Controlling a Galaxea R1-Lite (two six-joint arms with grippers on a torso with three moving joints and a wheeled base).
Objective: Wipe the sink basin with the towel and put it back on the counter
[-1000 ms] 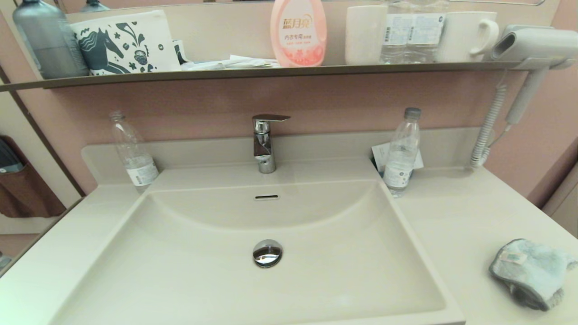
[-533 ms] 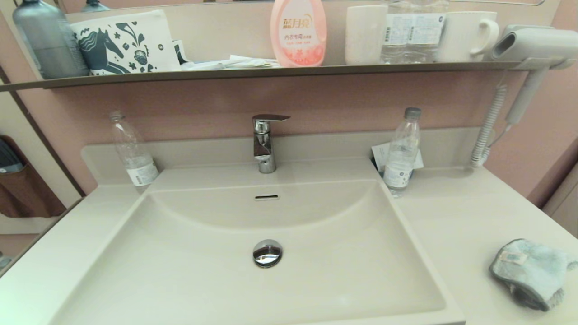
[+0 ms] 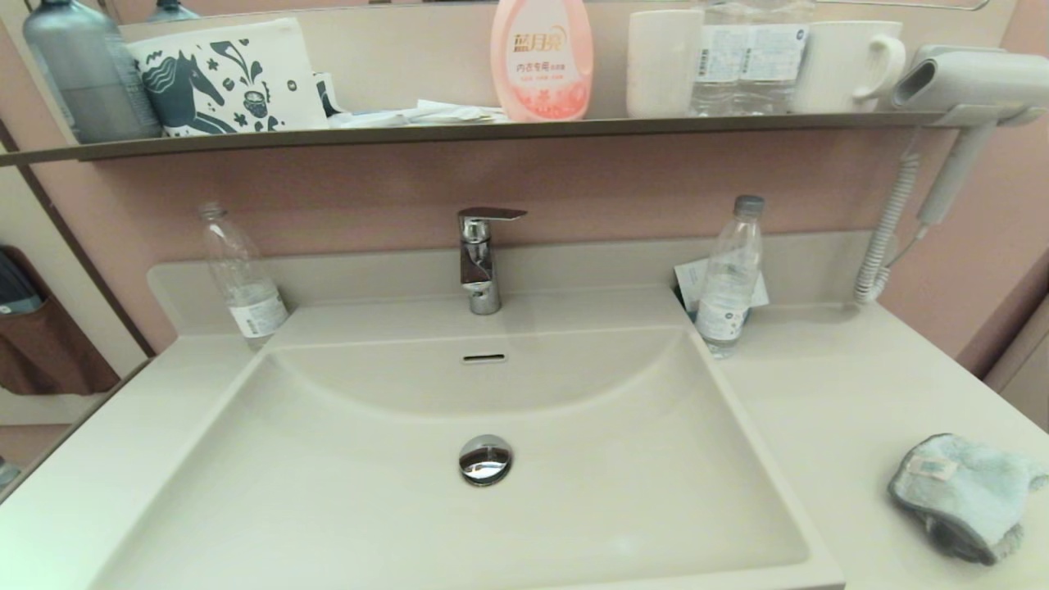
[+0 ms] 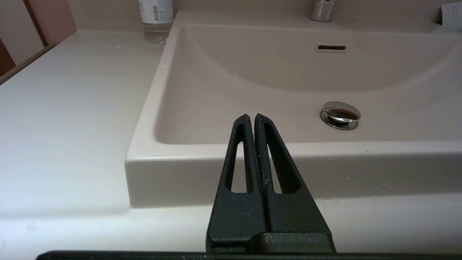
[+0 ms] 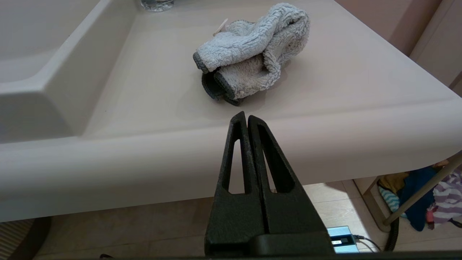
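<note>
Illumination was bright, even and diffuse; shadows were soft and faint; the drain plug (image 3: 485,459) and faucet (image 3: 479,258) carried sharp specular glare; the shelf (image 3: 492,131) bowed with wide-angle distortion toward the edges of the head view; focus was crisp across all three views

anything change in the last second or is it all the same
Nothing has visibly changed. The towel lies bunched on the counter to the right of the sink basin, just as before, untouched. Neither arm shows in the head view; the left gripper sits shut in front of the basin, the right gripper shut short of the towel.
</note>
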